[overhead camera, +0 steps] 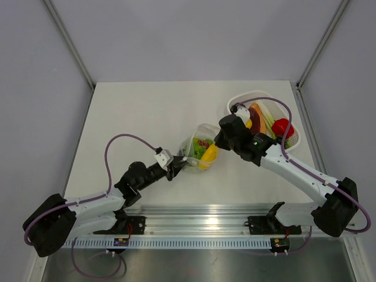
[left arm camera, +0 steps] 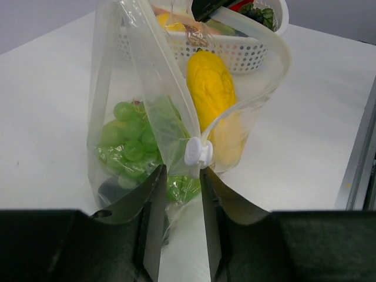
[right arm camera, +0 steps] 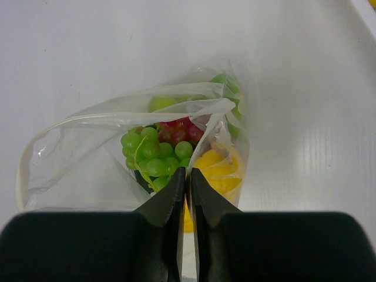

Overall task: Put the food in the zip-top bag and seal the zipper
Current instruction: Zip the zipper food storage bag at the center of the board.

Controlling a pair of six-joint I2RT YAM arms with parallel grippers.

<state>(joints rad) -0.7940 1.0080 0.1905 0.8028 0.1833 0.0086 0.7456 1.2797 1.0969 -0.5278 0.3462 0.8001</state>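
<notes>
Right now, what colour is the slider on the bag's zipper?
The zipper slider is white, clearest in the left wrist view.

no writing, label or number is legible (in any view).

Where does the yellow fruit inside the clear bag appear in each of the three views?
Top external: the yellow fruit is at centre, inside the zip-top bag.
Left wrist: the fruit is upper centre, above the white slider.
Right wrist: the fruit is low, right of centre.
Shared landmark: the green grapes beside it.
</notes>
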